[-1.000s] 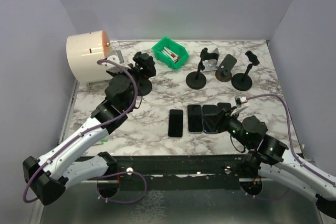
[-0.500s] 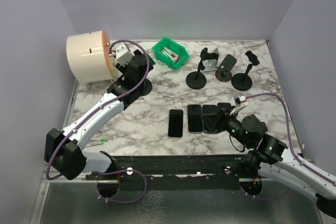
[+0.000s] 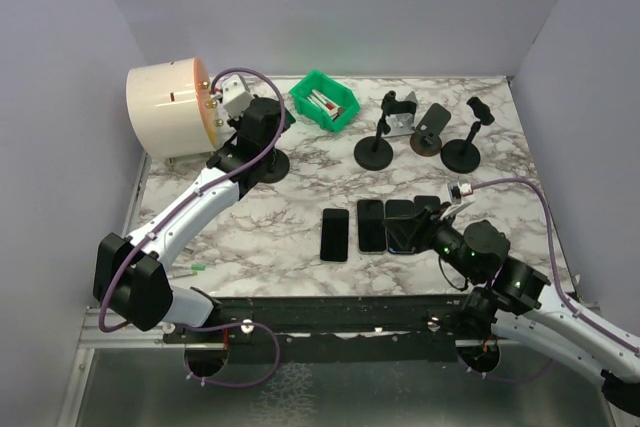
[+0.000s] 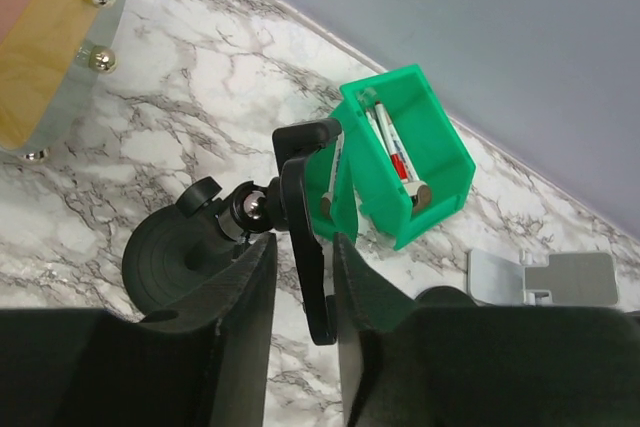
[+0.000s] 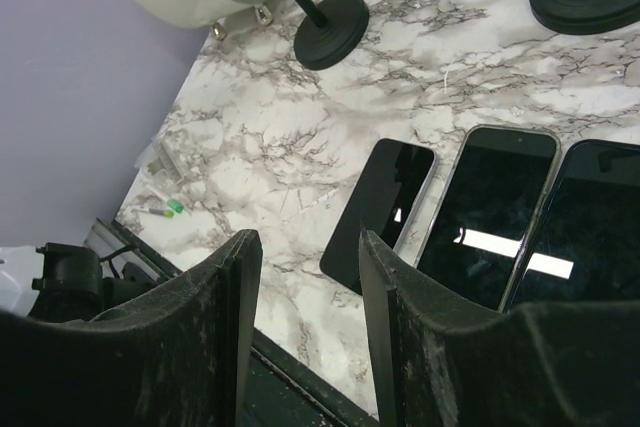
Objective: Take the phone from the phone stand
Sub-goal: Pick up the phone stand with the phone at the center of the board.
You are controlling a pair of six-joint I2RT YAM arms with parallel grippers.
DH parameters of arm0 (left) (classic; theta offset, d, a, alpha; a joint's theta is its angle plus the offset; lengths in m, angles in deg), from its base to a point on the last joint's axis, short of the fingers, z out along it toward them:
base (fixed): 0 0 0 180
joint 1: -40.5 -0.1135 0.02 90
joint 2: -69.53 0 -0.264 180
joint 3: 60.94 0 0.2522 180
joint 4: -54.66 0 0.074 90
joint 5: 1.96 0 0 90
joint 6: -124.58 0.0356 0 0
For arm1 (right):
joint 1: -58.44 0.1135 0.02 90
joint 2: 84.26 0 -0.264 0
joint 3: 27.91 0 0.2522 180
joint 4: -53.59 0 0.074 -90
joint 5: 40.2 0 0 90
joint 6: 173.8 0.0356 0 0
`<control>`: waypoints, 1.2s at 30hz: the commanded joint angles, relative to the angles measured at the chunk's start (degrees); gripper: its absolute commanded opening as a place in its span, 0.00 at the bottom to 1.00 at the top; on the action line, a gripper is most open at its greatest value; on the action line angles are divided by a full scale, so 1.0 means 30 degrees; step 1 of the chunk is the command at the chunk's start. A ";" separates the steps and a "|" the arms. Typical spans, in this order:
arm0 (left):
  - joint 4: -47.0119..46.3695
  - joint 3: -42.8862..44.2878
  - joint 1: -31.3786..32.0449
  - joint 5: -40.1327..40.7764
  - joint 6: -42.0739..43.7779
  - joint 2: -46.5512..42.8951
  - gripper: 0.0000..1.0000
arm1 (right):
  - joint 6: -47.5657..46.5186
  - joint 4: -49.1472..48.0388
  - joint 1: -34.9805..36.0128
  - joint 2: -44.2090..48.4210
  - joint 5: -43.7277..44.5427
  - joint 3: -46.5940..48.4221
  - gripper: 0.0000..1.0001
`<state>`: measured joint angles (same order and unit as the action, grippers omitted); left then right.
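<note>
The black phone stand [image 3: 268, 164] is at the back left, its round base [image 4: 165, 262] on the marble. Its cradle shows edge-on as a thin black slab [image 4: 305, 247] with a hooked top. I cannot tell the phone apart from that slab. My left gripper [image 3: 272, 125] reaches over the stand. Its jaws [image 4: 305, 257] sit close on either side of the slab, with a sliver of marble showing by the left finger [image 4: 245, 317]. My right gripper [image 5: 305, 247] hangs open and empty over the near table, beside a flat dark phone [image 5: 380, 212].
Several dark phones [image 3: 371, 225] lie in a row near the front. A cream drum [image 3: 165, 107] stands left of the stand. A green bin [image 4: 410, 157] of markers stands right of it. More black stands [image 3: 375, 150] [image 3: 462, 152] stand at the back right. A grey bracket [image 4: 545, 277] lies near the bin.
My left arm has stretched toward the back, bringing its gripper over the stand. Its jaws have narrowed from wide open to close around the cradle slab. The right arm has stayed still.
</note>
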<state>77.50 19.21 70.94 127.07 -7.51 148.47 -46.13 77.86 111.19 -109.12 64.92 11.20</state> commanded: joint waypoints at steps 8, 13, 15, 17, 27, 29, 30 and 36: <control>-0.1722 -0.0403 -0.0254 -0.1854 0.2031 -0.0365 0.18 | -0.0076 0.0861 -0.0049 0.0741 0.0382 0.0715 0.48; -0.1827 -0.0646 -0.0342 -0.2264 0.2535 -0.0539 0.28 | -0.0018 0.1042 -0.0055 0.0797 0.0276 0.0777 0.48; -0.1772 -0.0655 -0.0402 -0.2404 0.2623 -0.0495 0.33 | -0.0020 0.1192 -0.0060 0.0813 0.0265 0.0829 0.48; -0.1766 -0.0656 -0.0446 -0.2510 0.2617 -0.0395 0.38 | 0.0003 0.1319 -0.0047 0.0886 0.0207 0.0845 0.48; -0.2263 -0.0896 -0.0507 -0.2929 0.2881 -0.0262 0.22 | -0.0040 0.1616 -0.0035 0.1330 0.0247 0.0946 0.48; -0.2435 -0.1145 -0.0507 -0.2985 0.2936 -0.0348 0.17 | -0.0062 0.1629 -0.0039 0.1290 0.0256 0.0999 0.48; -0.2506 -0.1244 -0.0507 -0.3010 0.3025 -0.0387 0.13 | -0.0075 0.1627 -0.0050 0.1271 0.0234 0.1039 0.48; -0.2358 -0.1395 -0.0507 -0.3419 0.3772 -0.1783 0.00 | -0.0503 0.1794 -0.0037 0.1227 0.0197 0.1298 0.48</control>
<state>69.85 15.84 69.78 118.09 -0.01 147.81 -46.33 81.24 111.19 -105.67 64.96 13.08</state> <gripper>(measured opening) 0.060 0.484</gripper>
